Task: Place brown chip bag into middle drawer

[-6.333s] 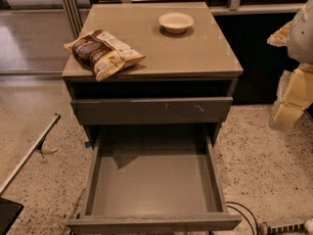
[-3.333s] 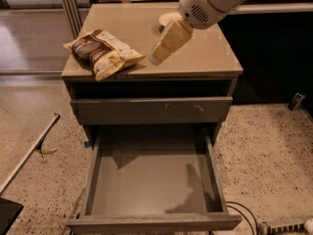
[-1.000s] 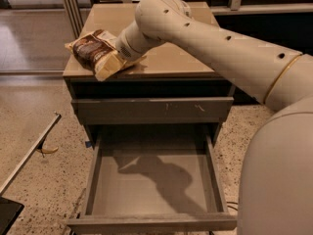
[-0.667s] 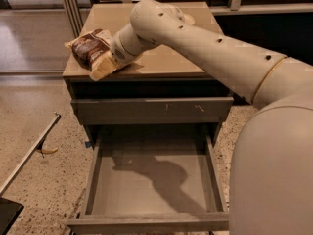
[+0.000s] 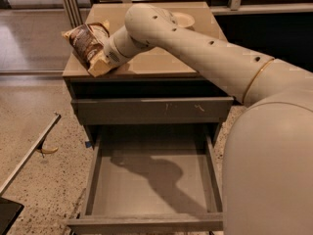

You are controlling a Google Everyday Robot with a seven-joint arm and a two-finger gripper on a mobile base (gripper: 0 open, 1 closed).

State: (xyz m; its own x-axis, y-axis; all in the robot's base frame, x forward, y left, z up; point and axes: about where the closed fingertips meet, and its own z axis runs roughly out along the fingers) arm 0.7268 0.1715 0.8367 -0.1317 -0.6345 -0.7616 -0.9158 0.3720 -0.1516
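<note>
The brown chip bag [image 5: 87, 39] is at the front left corner of the cabinet top [image 5: 161, 62], tilted, with its left end over the edge. My gripper [image 5: 99, 65] is at the bag's front right end, touching it, with the arm reaching in from the right. The middle drawer [image 5: 151, 192] is pulled out wide below, its bare grey floor showing with only the arm's shadow on it.
A small cream bowl [image 5: 185, 19] stands at the back right of the top, partly behind my arm. A closed drawer front with whitish scuffs [image 5: 151, 110] sits above the open drawer. A metal bar [image 5: 29, 153] lies on the speckled floor at left. My body [image 5: 274, 170] fills the right.
My arm came in from the right, past the bowl, to the bag. Over the last second the gripper and the bag shifted a little left, and the bag tipped up.
</note>
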